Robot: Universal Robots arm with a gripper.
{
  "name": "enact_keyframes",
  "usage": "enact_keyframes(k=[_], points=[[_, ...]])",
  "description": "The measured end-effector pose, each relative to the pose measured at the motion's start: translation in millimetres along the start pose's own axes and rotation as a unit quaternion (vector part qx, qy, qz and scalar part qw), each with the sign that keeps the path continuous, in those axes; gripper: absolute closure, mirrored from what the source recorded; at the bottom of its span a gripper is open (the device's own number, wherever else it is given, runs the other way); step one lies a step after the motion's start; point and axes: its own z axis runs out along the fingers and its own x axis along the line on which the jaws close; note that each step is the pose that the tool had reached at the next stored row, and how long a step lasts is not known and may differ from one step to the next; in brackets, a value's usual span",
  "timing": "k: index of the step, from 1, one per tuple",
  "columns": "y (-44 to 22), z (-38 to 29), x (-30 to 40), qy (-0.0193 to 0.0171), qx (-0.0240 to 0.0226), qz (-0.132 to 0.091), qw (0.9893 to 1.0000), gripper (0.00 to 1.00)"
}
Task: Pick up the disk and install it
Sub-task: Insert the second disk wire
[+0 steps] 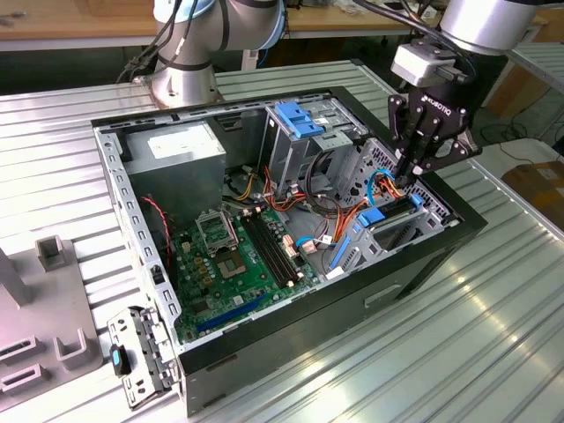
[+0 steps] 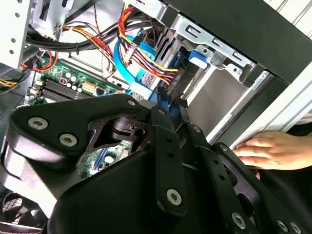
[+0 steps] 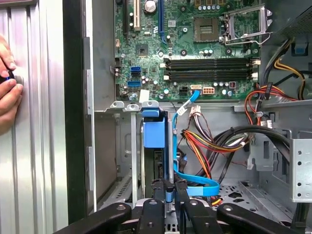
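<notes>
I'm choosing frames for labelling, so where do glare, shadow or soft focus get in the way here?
Exterior view: the ribbed metal table reflects brightly, but the case interior stays readable. Second wrist view: the black end effector up close is dark and soft, and the case's pale edge behind it is washed out. First wrist view: evenly lit and sharp on the motherboard; the drive bay below lies in shadow.

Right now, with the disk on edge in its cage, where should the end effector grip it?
The disk stands on edge between cage walls, so its flat faces are boxed in. Grip its thin light-blue rail edge, likely the only free part, coming from the case's open side.
</notes>
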Motion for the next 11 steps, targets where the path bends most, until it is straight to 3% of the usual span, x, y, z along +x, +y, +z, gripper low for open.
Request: enact_keyframes(k=[1, 2, 5, 7, 10, 11], points=[[0.0, 4.1, -0.8, 0.0072, 0.0003, 0.0, 1.0, 0.76], [0.0, 5.0, -0.8, 0.0085, 0.0004, 0.0, 1.0, 0.84], [1.3, 5.2, -0.8, 0.0083, 0.0004, 0.0, 1.0, 0.84], [7.7, 5.1, -0.5, 0.0084, 0.0004, 0.0, 1.0, 0.84], [9.2, 5.5, 1.7, 0.0055, 0.0003, 0.0, 1.0, 0.84], [11.0, 5.9, 4.3, 0.0031, 0.0003, 0.0, 1.0, 0.84]])
